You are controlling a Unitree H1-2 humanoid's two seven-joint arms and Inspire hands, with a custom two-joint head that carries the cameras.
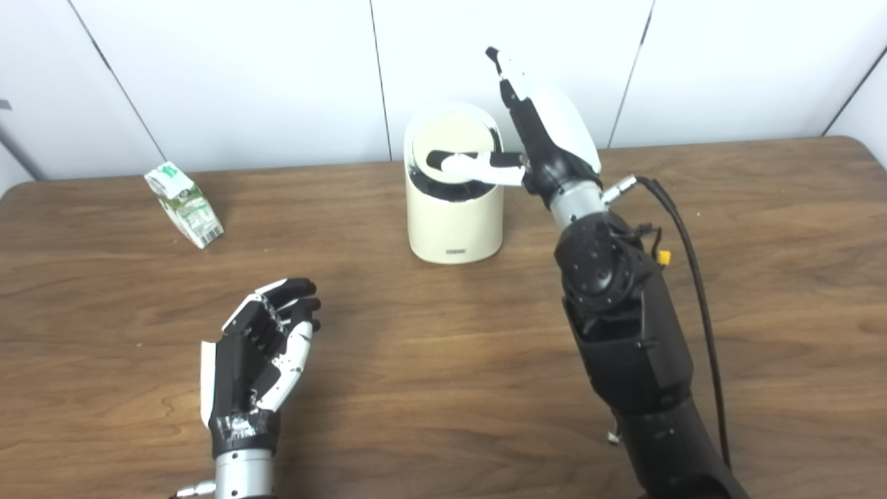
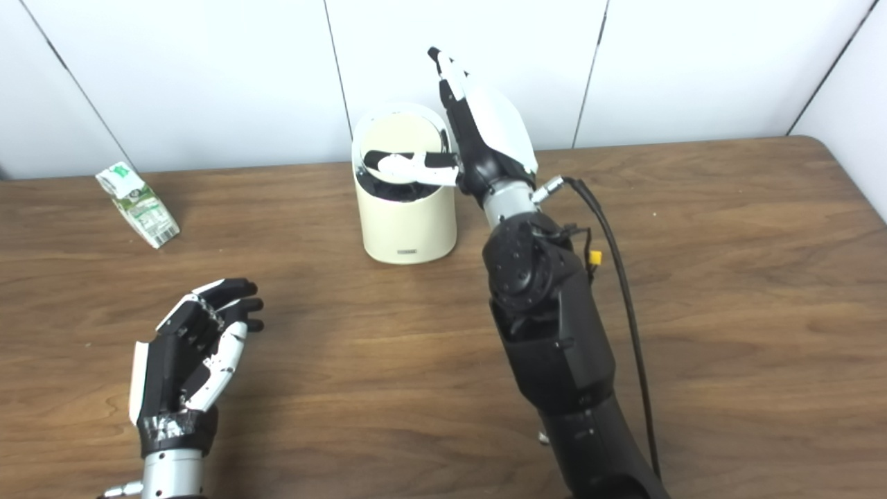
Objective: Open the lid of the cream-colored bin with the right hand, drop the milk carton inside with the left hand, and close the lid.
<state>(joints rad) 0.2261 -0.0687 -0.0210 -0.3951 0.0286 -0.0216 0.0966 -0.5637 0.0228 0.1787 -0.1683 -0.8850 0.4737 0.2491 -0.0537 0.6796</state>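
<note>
Right robot hand (image 1: 547, 138) is up at the cream-colored bin (image 1: 454, 222), fingers spread, thumb laid across the lid (image 1: 454, 135), which is still shut. Left robot hand (image 1: 263, 360) waits low over the desk (image 1: 443, 388), loosely open, empty. The milk carton (image 1: 184, 204) leans at far left, untouched.

A brown wooden table (image 1: 443, 388) carries a cream bin (image 1: 454, 229) and a tilted milk carton (image 1: 184, 204).

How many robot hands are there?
2. The left hand hovers over the table's near left; the right hand is raised beside the bin, thumb across its lid.
</note>
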